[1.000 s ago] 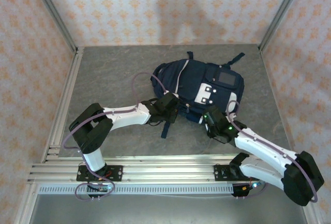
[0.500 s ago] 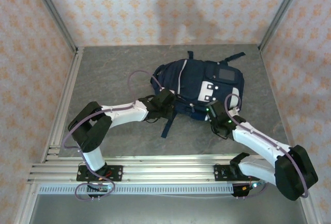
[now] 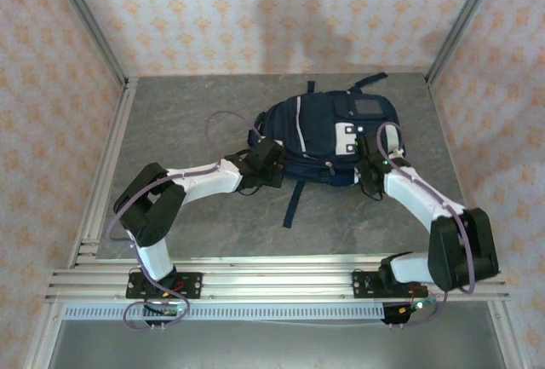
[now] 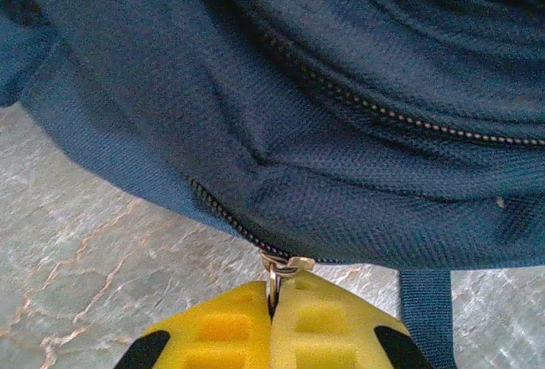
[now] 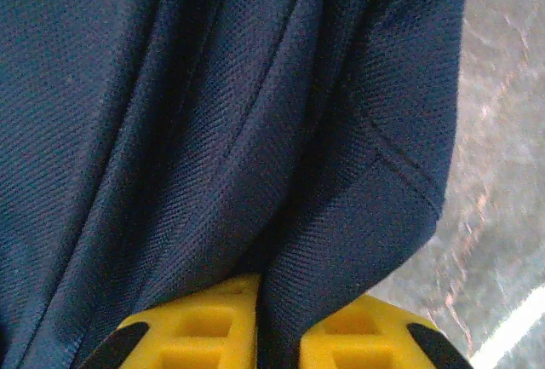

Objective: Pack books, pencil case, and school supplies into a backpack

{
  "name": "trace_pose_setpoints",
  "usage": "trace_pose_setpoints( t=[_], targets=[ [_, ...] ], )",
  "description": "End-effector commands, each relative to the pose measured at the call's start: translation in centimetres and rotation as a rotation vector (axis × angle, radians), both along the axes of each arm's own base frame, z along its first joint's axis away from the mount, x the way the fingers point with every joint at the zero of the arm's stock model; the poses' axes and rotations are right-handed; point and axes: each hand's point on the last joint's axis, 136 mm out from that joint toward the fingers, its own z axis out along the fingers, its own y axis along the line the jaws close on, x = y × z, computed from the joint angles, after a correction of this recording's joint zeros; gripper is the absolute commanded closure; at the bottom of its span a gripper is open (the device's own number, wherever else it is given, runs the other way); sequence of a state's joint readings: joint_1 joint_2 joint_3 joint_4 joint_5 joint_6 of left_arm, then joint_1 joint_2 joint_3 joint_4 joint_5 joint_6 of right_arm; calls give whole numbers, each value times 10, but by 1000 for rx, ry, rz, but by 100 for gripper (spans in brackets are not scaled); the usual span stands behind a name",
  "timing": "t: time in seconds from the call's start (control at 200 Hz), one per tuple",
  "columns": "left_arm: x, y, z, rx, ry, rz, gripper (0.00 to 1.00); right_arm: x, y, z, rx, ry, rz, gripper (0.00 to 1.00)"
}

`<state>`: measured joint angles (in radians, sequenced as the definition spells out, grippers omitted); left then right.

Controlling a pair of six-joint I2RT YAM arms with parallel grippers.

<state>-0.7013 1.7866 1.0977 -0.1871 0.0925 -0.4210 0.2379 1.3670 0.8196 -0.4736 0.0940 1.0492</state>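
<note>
The navy-blue backpack (image 3: pixel 328 135) lies flat at the back middle of the table, its white patches facing up. At the bag's near left edge, my left gripper (image 3: pixel 271 163) is shut on the metal zipper pull (image 4: pixel 281 268), which sits at the end of a closed zipper line (image 4: pixel 223 214). My right gripper (image 3: pixel 368 163) is at the bag's right side, its yellow fingers (image 5: pixel 204 325) shut on a fold of the backpack fabric (image 5: pixel 341 241). The books, pencil case and school supplies are out of view.
A loose dark strap (image 3: pixel 292 204) trails from the bag toward the near edge. Aluminium rails (image 3: pixel 106 173) run along the left side and across the front of the grey table (image 3: pixel 179 113). Patterned walls close in the back and both sides.
The backpack has shifted toward the back and turned. My right gripper swung from the bag's near edge up to its right side and closed on fabric. The left gripper kept its hold and followed.
</note>
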Motion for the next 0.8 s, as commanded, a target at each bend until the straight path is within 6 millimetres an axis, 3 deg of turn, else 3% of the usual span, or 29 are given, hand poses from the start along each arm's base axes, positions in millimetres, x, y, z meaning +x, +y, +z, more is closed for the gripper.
trace_pose_setpoints(
  t=[0.0, 0.135, 0.245, 0.395, 0.625, 0.791],
  targets=[
    [4, -11, 3, -3, 13, -16, 100, 36, -14, 30, -88, -53, 3, 65],
    [-10, -41, 16, -12, -4, -129, 100, 30, -12, 52, -111, -53, 38, 46],
    [-24, -58, 25, -44, -12, -189, 100, 9, -2, 61, -24, -101, 59, 44],
    [-44, -74, 28, -64, -3, -238, 100, -21, 27, 70, 120, -151, 124, 45],
    [-68, -93, 32, -100, 5, -278, 100, -52, 79, 40, 375, -151, 190, 45],
    [-75, -95, 37, -112, 1, -286, 100, -45, 102, 26, 460, -190, 219, 41]
  ],
)
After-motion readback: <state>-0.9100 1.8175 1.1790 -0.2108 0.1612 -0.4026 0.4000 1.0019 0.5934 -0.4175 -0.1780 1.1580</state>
